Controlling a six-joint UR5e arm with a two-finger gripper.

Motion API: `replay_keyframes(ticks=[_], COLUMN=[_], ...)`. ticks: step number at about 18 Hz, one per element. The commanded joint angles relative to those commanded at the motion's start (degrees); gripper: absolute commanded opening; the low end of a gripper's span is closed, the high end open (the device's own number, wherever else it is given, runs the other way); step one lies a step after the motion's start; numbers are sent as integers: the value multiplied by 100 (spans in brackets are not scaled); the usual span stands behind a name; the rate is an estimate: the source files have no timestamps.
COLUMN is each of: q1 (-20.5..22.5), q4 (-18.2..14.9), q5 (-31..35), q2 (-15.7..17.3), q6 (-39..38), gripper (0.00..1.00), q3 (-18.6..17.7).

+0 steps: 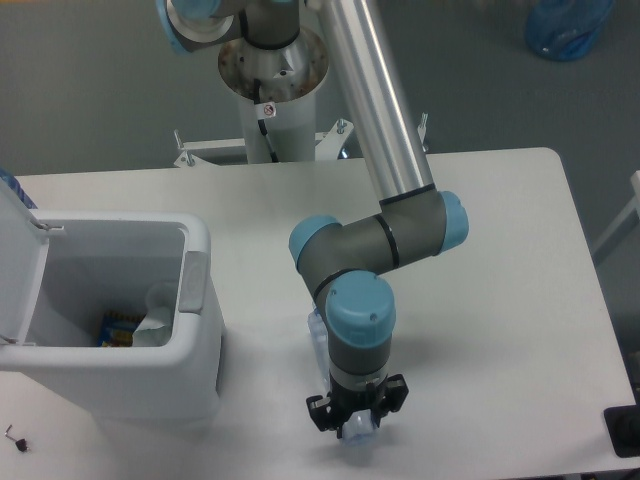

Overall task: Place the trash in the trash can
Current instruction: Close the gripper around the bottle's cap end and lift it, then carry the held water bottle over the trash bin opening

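Clear plastic bottle [318, 338] just being lifted off the table [500, 250], one end between the gripper's [357, 428] fingers, the rest running up behind the wrist. Probably light, slick, easily crushed; best pinched gently across the body. Fingers astride it, squeeze not discernible. Open trash can [195, 350] well off to the fingers' side.

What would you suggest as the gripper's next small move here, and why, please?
Probably keep the grip and carry on lifting the bottle. The gripper is rising with its near end between the fingers, and how firmly the jaws clamp it cannot be told. The trash can stands open to the left.
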Motion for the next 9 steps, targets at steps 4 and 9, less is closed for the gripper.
replay_keyframes(ticks=[4, 9], q1=[0, 53], q4=[53, 491], q5=[-562, -1081], q2=[448, 905], q6=[-211, -237], gripper=[60, 60], q3=[378, 642])
